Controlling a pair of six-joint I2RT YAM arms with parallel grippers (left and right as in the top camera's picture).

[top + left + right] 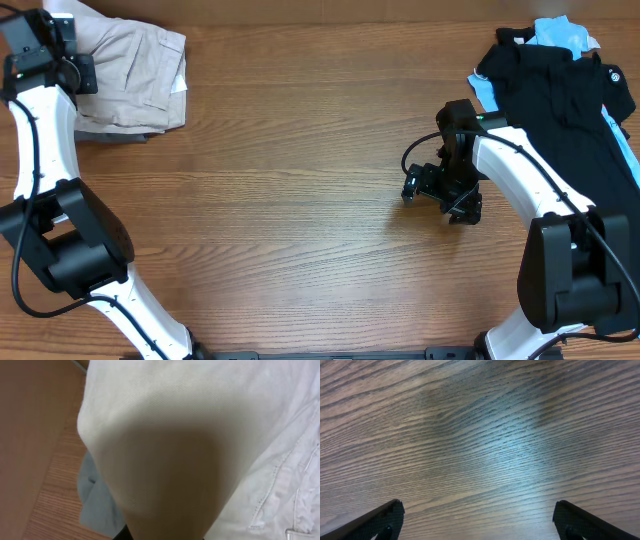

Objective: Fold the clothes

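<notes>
A folded beige garment (130,70) lies at the table's far left, on top of a grey one (110,133). My left gripper (80,72) is at its left edge. In the left wrist view the beige cloth (200,420) bulges up close to the camera and narrows down to the jaws, which it hides; it looks pinched there. The grey cloth (97,505) shows beneath. My right gripper (440,198) is open and empty over bare wood right of centre; its two fingertips (480,525) are wide apart.
A heap of black clothes (560,100) with a light blue garment (560,35) lies at the far right, just behind my right arm. The wooden table (300,180) spans the view.
</notes>
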